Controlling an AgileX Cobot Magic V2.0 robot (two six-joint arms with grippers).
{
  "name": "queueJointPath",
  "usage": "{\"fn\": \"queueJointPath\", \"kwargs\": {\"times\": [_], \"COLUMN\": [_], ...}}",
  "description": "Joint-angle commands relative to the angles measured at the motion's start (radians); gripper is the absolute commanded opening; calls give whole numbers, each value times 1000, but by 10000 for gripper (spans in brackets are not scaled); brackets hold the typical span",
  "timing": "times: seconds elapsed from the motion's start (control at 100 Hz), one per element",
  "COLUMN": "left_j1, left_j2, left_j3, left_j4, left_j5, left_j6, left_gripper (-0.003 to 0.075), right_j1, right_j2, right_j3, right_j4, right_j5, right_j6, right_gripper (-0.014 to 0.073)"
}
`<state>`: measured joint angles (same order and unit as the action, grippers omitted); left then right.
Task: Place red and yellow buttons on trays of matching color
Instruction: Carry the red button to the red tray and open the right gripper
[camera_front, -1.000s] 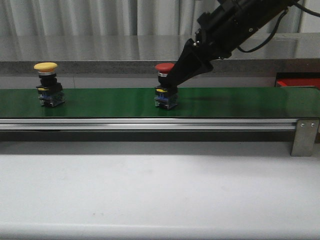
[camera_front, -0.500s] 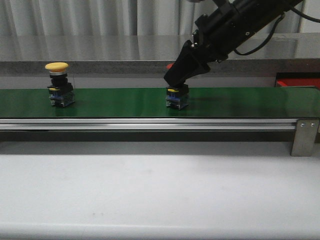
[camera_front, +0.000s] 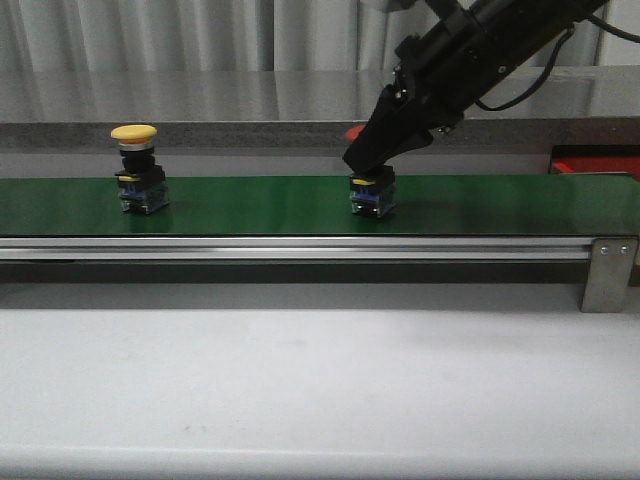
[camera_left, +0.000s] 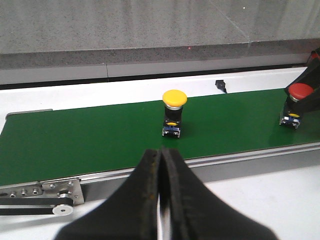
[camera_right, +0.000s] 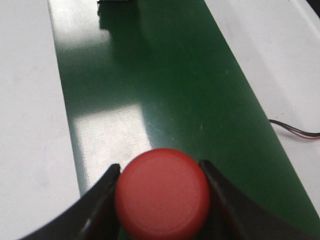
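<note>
Right gripper (camera_right: 162, 200) was closed w/ fingers flanking red button (camera_right: 162, 192) below its cap, apparently gripping; judged light, rigid, top-heavy, smooth cap; left gripper (camera_left: 161, 200) shut, empty.

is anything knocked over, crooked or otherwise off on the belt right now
Nothing stands out. The yellow button and the red button both stand upright on the green belt, well apart. The right end effector has its fingers on either side of the red cap; the left end effector is shut, short of the belt.
</note>
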<state>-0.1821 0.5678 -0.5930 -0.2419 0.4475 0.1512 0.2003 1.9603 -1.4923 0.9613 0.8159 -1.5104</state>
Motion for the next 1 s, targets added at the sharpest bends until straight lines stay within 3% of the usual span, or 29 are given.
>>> {"fn": "queueJointPath", "kwargs": {"times": [0.0, 0.25, 0.44, 0.65, 0.83, 0.99], "left_j1": [-6, -6, -6, -6, -6, -6], "left_j2": [6, 6, 6, 6, 6, 6], "left_j3": [-28, -28, -28, -28, -28, -28], "left_j4": [-15, -15, -15, -15, -15, -15], "left_j5": [-74, -74, -74, -74, -74, -74], "left_j6": [-6, -6, -6, -6, -6, -6], "left_gripper": [-20, -20, -20, -20, -20, -20], "right_j1": [-16, -164, -394, -632, -741, -799], "right_j2": [-89, -233, -310, -307, -282, -202], "right_j3": [-32, -32, -32, -32, -32, -32], "right_j4": [30, 30, 56, 195, 231, 298], "right_j5": [5, 5, -10, -61, -211, -215], "right_j6": [8, 33, 38, 40, 40, 40], "right_gripper": [178, 178, 178, 178, 178, 178]}}
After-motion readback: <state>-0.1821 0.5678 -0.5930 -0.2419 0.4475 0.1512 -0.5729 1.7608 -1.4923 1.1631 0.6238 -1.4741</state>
